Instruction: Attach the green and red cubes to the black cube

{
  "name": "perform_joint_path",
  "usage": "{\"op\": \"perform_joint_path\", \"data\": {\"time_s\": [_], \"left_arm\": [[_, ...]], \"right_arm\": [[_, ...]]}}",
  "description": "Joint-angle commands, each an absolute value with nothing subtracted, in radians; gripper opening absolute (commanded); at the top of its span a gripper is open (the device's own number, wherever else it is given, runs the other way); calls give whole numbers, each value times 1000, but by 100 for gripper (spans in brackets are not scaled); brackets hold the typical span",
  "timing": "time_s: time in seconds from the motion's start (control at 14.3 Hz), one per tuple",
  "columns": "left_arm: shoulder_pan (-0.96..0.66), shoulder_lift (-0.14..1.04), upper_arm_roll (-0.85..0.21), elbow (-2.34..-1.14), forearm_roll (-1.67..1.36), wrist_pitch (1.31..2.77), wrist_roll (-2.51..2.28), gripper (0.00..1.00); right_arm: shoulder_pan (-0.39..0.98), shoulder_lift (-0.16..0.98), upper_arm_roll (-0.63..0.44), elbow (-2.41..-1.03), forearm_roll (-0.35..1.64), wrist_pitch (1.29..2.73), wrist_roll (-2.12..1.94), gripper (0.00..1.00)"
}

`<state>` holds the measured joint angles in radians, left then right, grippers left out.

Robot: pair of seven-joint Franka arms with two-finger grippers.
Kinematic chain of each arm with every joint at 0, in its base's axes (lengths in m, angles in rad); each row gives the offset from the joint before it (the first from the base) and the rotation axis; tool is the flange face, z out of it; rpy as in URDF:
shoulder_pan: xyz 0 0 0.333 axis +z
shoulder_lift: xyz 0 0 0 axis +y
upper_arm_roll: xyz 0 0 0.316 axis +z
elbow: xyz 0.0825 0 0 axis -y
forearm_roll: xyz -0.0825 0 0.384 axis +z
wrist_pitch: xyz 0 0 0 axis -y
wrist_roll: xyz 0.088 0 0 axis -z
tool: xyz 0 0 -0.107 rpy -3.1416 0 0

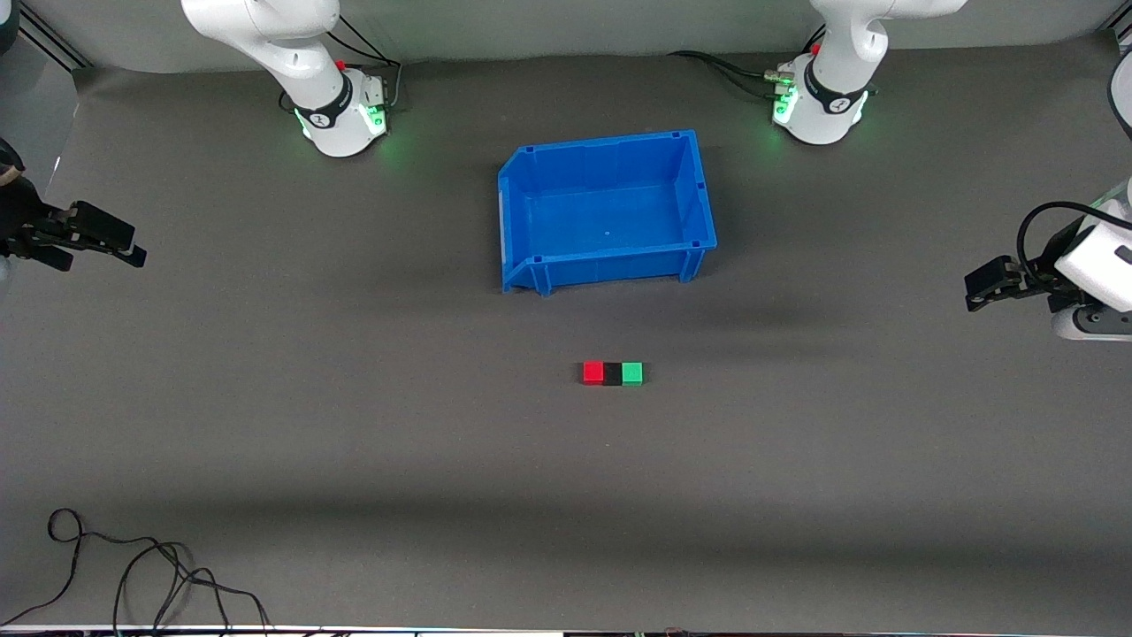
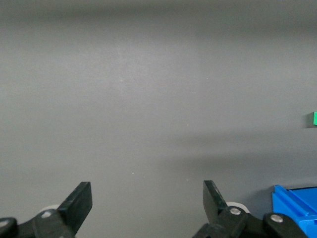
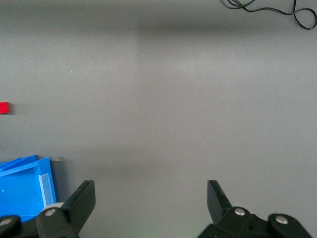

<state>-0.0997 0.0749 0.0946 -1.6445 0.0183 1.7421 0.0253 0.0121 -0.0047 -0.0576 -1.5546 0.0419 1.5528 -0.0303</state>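
Observation:
The red cube (image 1: 593,372), the black cube (image 1: 612,373) and the green cube (image 1: 632,373) lie in one touching row on the table, black in the middle, red toward the right arm's end, green toward the left arm's end. The row is nearer to the front camera than the blue bin. My left gripper (image 1: 977,287) is open and empty over the left arm's end of the table, waiting. My right gripper (image 1: 133,252) is open and empty over the right arm's end, waiting. The green cube shows at the left wrist view's edge (image 2: 314,118); the red cube at the right wrist view's edge (image 3: 4,107).
An empty blue bin (image 1: 699,190) stands between the arm bases and the cubes; its corner shows in the left wrist view (image 2: 294,203) and the right wrist view (image 3: 25,191). A black cable (image 1: 133,575) lies at the table's front edge toward the right arm's end.

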Motion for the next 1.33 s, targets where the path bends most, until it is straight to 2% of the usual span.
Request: {"op": "perform_joint_path", "data": {"time_s": [0.0,0.35,1.26], "left_arm": [[-101,80,92,-1625,-27,1726,-58,100],[-117,83,89,-1626,67,1717,-58,100],[-114,87,89,-1597,54,1707,-101,100]], "right_arm": [[31,-11,-69,-1555,20,1560,-8,100],[28,-8,-71,-1552,20,1559,-2,100],[29,-6,-71,-1552,20,1548,-2,100]]}}
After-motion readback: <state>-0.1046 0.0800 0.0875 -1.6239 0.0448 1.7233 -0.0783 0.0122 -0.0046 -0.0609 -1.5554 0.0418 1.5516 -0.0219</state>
